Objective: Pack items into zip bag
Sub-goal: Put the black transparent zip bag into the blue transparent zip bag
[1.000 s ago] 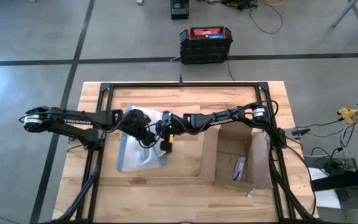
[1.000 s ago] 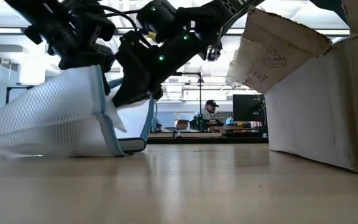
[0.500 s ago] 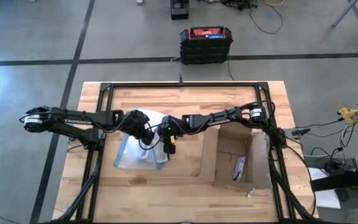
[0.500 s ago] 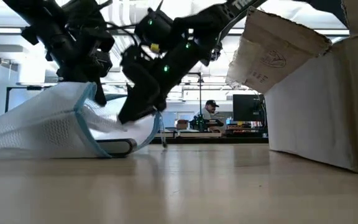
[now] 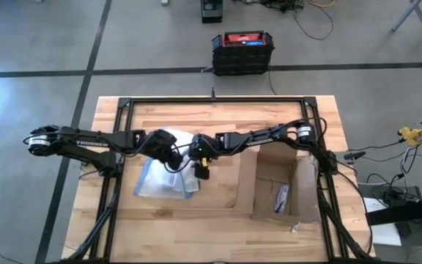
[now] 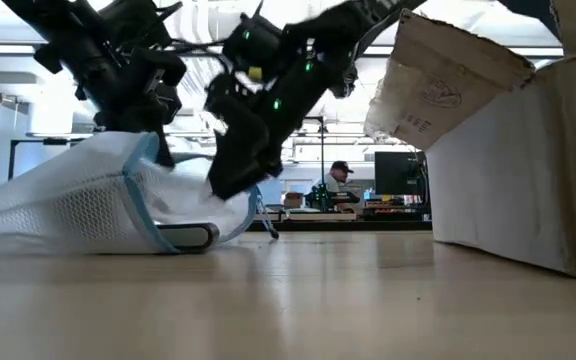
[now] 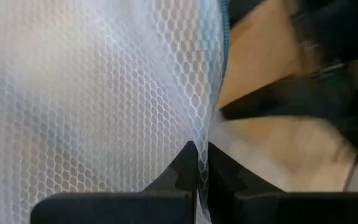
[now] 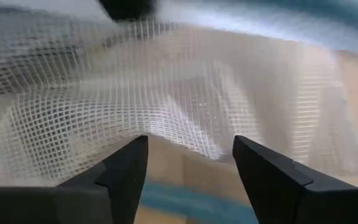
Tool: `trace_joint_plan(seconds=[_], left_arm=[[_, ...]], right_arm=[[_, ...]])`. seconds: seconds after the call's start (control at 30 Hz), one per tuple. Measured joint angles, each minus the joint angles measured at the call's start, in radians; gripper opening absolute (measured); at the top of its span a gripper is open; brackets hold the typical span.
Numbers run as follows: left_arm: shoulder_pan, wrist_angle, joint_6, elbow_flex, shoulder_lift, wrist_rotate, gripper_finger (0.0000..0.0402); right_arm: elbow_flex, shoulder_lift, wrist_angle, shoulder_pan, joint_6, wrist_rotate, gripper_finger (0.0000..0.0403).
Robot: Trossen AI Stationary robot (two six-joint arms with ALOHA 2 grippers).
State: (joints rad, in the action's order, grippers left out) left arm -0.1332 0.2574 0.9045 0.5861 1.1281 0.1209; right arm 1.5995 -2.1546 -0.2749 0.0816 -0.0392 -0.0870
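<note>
The zip bag [image 5: 160, 182], white mesh plastic with a blue strip [image 6: 133, 195] at its mouth, lies left of the table's middle with its mouth end raised. My left gripper [image 7: 197, 158] is shut on it from above. My right gripper [image 8: 191, 168] stands open just right of the bag's mouth [image 6: 253, 205], low over the table; I cannot tell whether it touches the bag. A small pale piece [image 5: 280, 196], perhaps one of the items, lies inside the cardboard box. What the bag holds does not show. My left gripper pinches a raised ridge of the bag's mesh wall [image 7: 199, 134] between its two fingers, close to the blue strip [image 7: 225, 37]. It comes from above, slanting down [image 6: 153, 110]. The mouth end is held up, and the rest of the bag [image 6: 58, 210] lies slack on the table.
An open brown cardboard box [image 5: 246, 180] stands at the table's right, its flap [image 6: 448, 80] up. Black frame rails [image 5: 215, 100] run around the working area. Bare wood lies near the front edge [image 5: 196, 227]. A person sits in the room beyond [image 6: 340, 180].
My right gripper has gone down and a little toward the table's right edge. The bag's mouth end has sunk lower and its far lip now droops to the table, while its body stays where it was.
</note>
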Motion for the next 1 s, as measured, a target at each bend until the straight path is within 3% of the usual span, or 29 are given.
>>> trace_joint_plan(seconds=[0.47,0.73,1.0], left_arm=[[0.001,0.061,-0.036,0.021,0.007,0.019,0.0],[0.016,0.066,-0.058,0.021,0.095,0.071,0.0],[0.024,0.067,-0.066,0.02,0.173,0.135,0.0]], right_arm=[[0.0,0.027,0.124,-0.02,-0.039,0.001,0.0263],[0.0,0.009,0.126,-0.015,-0.186,0.111,0.0236],[-0.001,0.059,0.029,-0.028,-0.075,0.094,0.0213]])
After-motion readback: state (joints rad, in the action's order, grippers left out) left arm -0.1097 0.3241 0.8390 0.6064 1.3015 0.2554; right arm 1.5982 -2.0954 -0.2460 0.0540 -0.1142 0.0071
